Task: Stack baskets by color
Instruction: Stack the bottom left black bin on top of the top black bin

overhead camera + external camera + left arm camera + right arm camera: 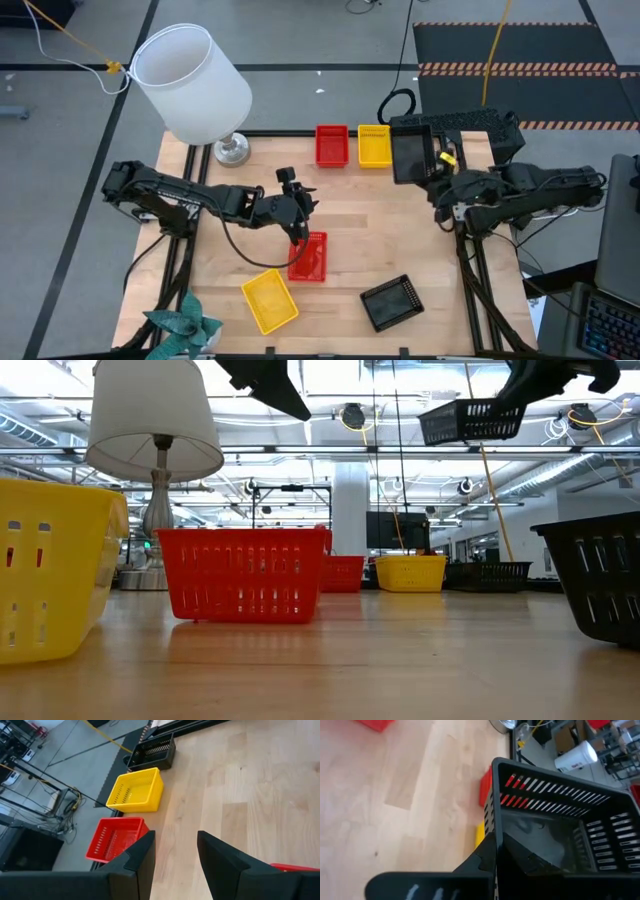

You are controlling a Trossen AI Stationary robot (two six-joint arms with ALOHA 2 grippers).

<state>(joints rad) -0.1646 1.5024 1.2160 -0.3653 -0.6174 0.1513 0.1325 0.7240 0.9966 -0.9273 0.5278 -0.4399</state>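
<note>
My right gripper (440, 170) is shut on a black basket (413, 155), held high over the table's far right part; the low view shows that basket (470, 420) in the air. My left gripper (175, 855) stands open with nothing between its fingers, above the far end of a red basket (308, 257) that rests on its base mid-table. A yellow basket (269, 300) and a black basket (391, 302) sit near the front edge. A red basket (331, 145), a yellow basket (374, 145) and a black basket (490, 575) stand along the far edge. My right gripper holds the black basket by the rim of one mesh wall (495, 827), with one finger (482, 862) outside the wall and the other inside the basket. The basket is lifted clear of the table, open side up and slightly tilted.
A white lamp (190, 80) stands at the far left corner on a metal foot (231, 150). A green plant-like object (185, 325) lies at the near left corner. Bare wood (380, 220) lies between the two arms.
</note>
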